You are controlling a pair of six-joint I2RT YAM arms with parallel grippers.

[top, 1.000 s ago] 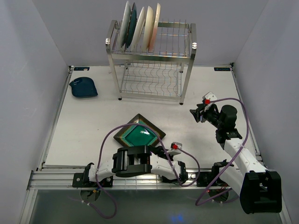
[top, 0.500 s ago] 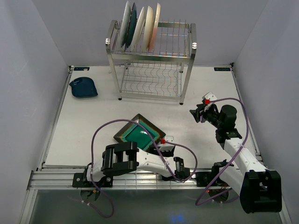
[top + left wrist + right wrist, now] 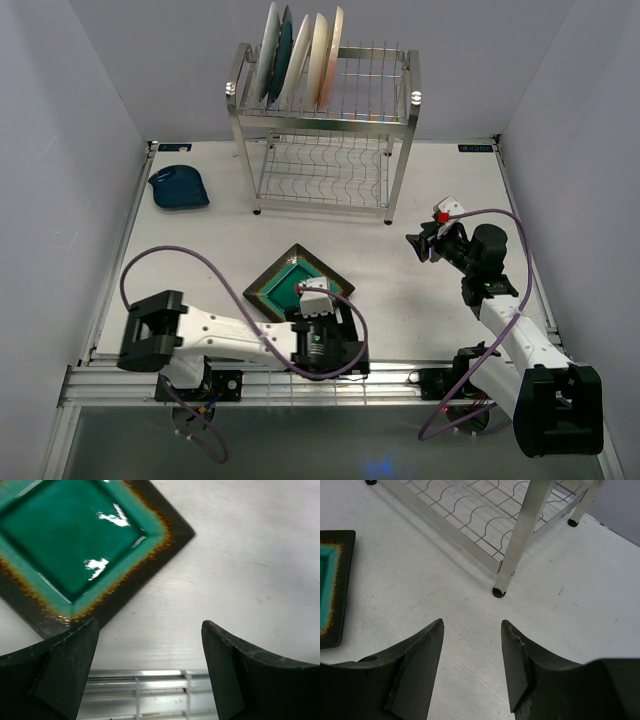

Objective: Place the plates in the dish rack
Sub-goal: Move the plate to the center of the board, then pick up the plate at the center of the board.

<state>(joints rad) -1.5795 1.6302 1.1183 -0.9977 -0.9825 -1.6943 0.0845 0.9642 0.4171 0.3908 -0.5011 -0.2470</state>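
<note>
Treat the task as partly done. Several plates [image 3: 298, 58] stand on edge in the upper tier of the dish rack [image 3: 322, 172]; they overlap, so you cannot count them reliably. The lower tier holds nothing.

Two dishes remain on the table [image 3: 200, 260]:
- The square green plate [image 3: 75, 535] lies flat in front of the dish rack, well apart from it.
- The small dark blue dish [image 3: 179, 187] lies to the left of the dish rack.

The left gripper [image 3: 150, 645] sits at the square plate's edge on the side away from the dish rack. Its jaws are spread wide and hold nothing. The right gripper [image 3: 472, 630] hangs near the dish rack's right front post, with its jaws partly spread and empty.

Expect the square plate to be the next pickup.
</note>
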